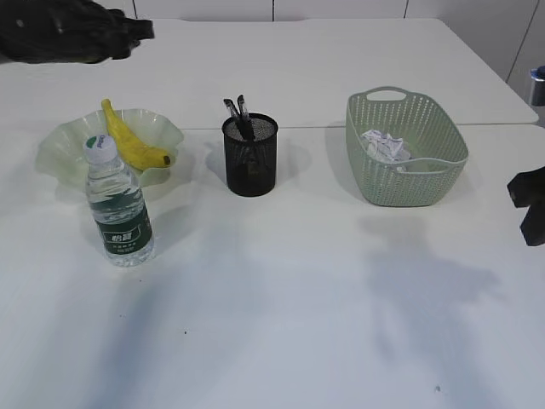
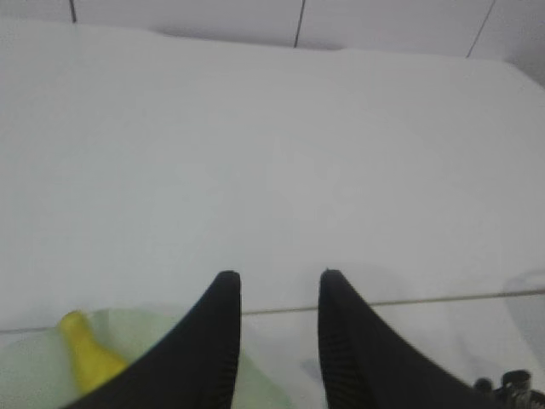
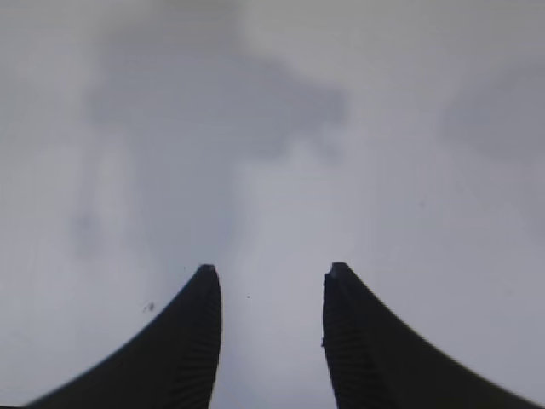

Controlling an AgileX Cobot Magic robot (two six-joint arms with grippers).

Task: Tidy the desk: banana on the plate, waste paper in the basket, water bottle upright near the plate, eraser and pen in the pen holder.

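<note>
The banana (image 1: 128, 136) lies on the pale green plate (image 1: 60, 145) at the left of the desk (image 1: 281, 290). Just in front of the plate the water bottle (image 1: 119, 209) stands upright. A pen (image 1: 234, 111) sticks out of the black mesh pen holder (image 1: 249, 158). The waste paper (image 1: 385, 146) sits inside the basket (image 1: 409, 183). The eraser is hidden. My left gripper (image 2: 278, 281) is open and empty, high above the plate (image 2: 25, 375) with the banana (image 2: 85, 354) below left. My right gripper (image 3: 271, 273) is open and empty over bare desk, at the right edge (image 1: 530, 207).
The left arm (image 1: 60, 32) hangs blurred at the top left corner. A seam (image 1: 315, 127) runs across the tabletop behind the objects. A wall with panel lines rises behind the far table edge.
</note>
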